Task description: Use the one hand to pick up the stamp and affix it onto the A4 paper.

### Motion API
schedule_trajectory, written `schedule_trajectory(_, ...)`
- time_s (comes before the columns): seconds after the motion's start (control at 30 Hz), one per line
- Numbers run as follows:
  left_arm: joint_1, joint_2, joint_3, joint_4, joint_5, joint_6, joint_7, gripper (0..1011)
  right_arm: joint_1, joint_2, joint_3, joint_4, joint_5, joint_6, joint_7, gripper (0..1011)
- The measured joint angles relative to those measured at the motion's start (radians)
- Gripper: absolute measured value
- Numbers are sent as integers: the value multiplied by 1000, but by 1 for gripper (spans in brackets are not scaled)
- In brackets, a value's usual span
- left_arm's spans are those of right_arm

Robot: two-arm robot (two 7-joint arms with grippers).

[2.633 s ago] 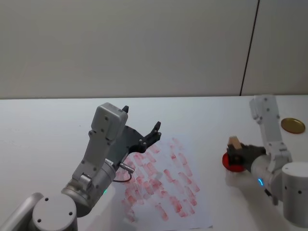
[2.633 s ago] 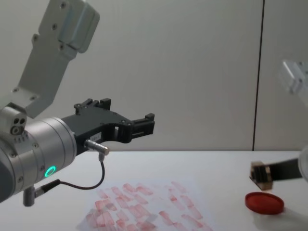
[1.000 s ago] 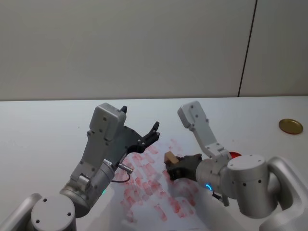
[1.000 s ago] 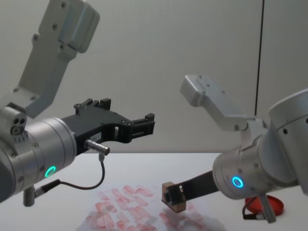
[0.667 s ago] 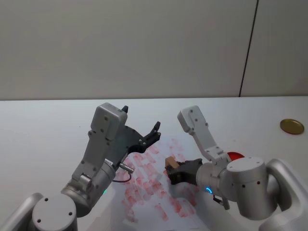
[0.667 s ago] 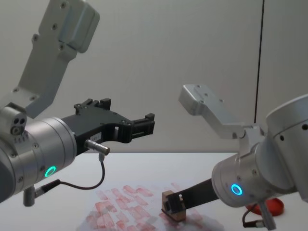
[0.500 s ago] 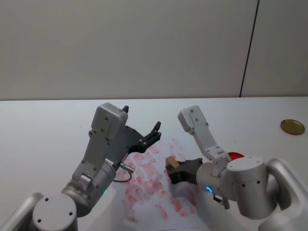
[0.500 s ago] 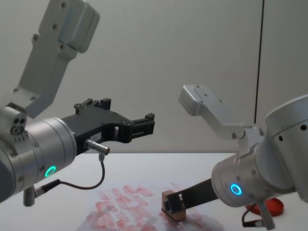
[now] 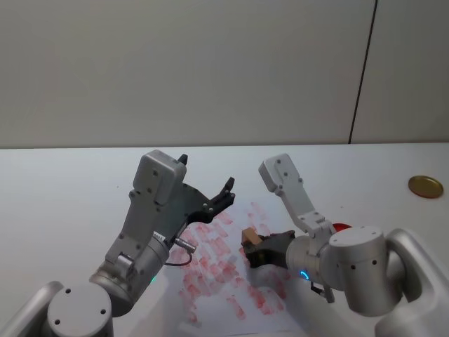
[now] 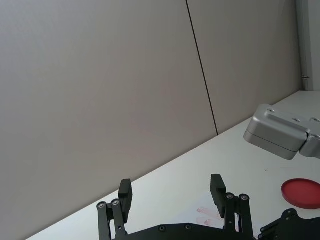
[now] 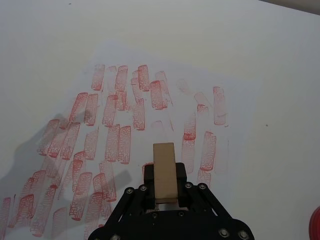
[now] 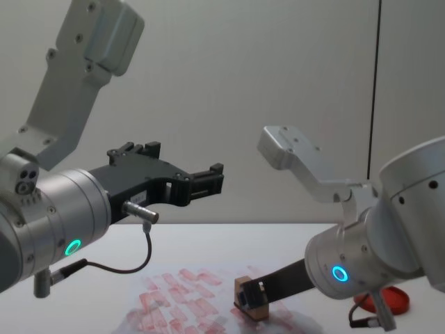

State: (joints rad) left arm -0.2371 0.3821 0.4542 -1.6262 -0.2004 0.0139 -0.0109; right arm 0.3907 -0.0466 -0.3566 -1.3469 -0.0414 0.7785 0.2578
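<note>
The right gripper (image 9: 254, 251) reaches in from the right, fingers clamped on the stamp (image 11: 164, 169); the block sits low over the middle of the A4 paper (image 9: 210, 284), long axis roughly parallel to the red prints; whether it touches, I cannot tell; the press should go straight down. The left gripper (image 10: 171, 186) hangs wide open and empty above the paper's far-left side.

- stamp (image 11: 164, 170) lower end in view below right gripper's fingers; contact with A4 paper (image 11: 170, 65): can't tell
- red ink pad (image 9: 340, 227) mostly behind right arm (image 9: 351, 263)
- paper's left part, head view: covered by left arm (image 9: 140, 239)
</note>
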Motion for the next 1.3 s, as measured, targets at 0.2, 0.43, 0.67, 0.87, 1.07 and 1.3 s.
schedule_trajectory(0.2, 0, 0, 0, 0, 0, 0, 0, 993, 8, -2, 1, 10, -6, 4, 5, 220)
schedule_trajectory(0.43, 0, 0, 0, 0, 0, 0, 0, 993, 15, -5, 3, 19, -11, 8, 13, 220)
schedule_trajectory(0.67, 0, 0, 0, 0, 0, 0, 0, 993, 17, -5, 7, 18, -9, 10, 22, 220)
schedule_trajectory(0.87, 0, 0, 0, 0, 0, 0, 0, 993, 13, 1, 12, -2, 0, 5, 25, 220)
schedule_trajectory(1.07, 0, 0, 0, 0, 0, 0, 0, 993, 4, 10, 22, -45, 9, -28, 20, 220)
schedule_trajectory(1.3, 0, 0, 0, 0, 0, 0, 0, 993, -12, 27, 41, -112, 21, -71, -6, 220)
